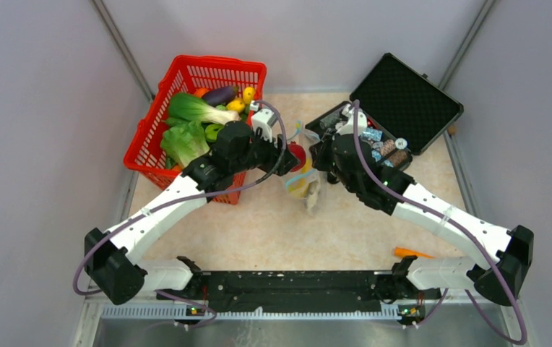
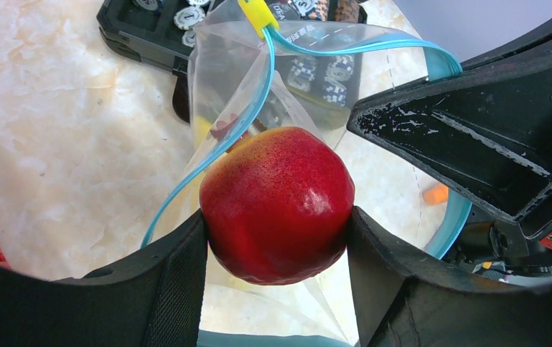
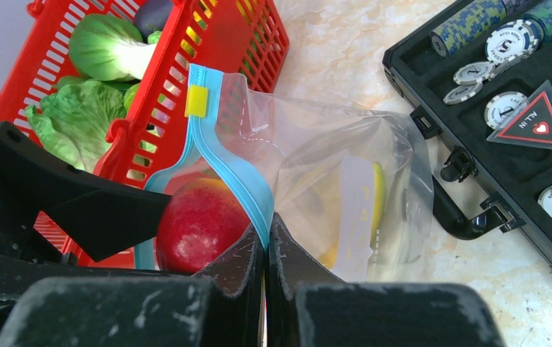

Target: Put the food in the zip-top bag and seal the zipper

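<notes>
Loading occupies us: left fingers [image 2: 168, 289] grasp the red round fruit [image 2: 277, 206] at the mouth of the zip-top bag [image 3: 345, 181], at 4 o'clock from the red basket [image 1: 219, 63]; right fingers [image 3: 238, 278], clenched, pinch its zipper [image 3: 235, 181]; next, we judge, lower inside and release.

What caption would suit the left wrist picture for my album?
Left hand holds a red fruit at the open mouth of the clear bag.

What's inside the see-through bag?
A yellow piece shows through the clear bag, probably toy food. The red fruit is only at the bag's open mouth. Crinkles and glare hide whether anything else lies underneath.
</notes>
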Robot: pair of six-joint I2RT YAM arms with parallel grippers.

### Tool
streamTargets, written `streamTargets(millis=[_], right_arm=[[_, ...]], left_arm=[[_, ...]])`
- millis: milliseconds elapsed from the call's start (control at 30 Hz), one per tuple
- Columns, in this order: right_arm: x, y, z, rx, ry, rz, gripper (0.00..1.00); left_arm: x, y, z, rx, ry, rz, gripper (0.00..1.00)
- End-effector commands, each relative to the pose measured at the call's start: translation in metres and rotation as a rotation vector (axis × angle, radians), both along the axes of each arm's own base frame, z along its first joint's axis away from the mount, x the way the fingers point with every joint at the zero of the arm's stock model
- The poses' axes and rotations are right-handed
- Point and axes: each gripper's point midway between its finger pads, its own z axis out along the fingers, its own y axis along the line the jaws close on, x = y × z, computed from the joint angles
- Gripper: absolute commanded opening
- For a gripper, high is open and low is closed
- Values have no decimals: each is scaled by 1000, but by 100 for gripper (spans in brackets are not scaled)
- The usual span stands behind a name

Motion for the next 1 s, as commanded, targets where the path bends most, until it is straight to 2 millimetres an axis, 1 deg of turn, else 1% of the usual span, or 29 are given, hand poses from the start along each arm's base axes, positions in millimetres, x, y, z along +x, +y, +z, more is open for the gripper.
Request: streamTargets(millis=[0, 67, 200, 267, 500, 633, 700, 767, 833, 967], right_arm=[[0, -4, 15, 33, -39, 1, 0], [0, -5, 15, 32, -40, -3, 0], [1, -5, 14, 32, -38, -8, 0], [1, -5, 15, 34, -39, -9, 0], [1, -6, 16, 41, -42, -9, 0], [3, -10, 14, 29, -37, -23, 0], [5, -12, 11, 22, -29, -30, 0], [5, -15, 10, 15, -28, -40, 0], [5, -17, 11, 19, -33, -46, 0], [4, -19, 12, 17, -43, -46, 0]], left_arm=[[-3, -11, 22, -41, -44, -64, 59], [-2, -10, 23, -39, -47, -54, 64], [1, 0, 25, -19, -70, -11, 74], [1, 3, 26, -14, -80, 2, 83], [-1, 6, 30, -4, -97, -6, 85], [-10, 6, 44, -25, -143, -47, 87], [-13, 10, 52, -35, -173, -50, 91], [-10, 19, 59, -32, -211, -1, 98], [-6, 33, 64, -23, -241, 65, 99], [9, 61, 63, 42, -271, 211, 99]])
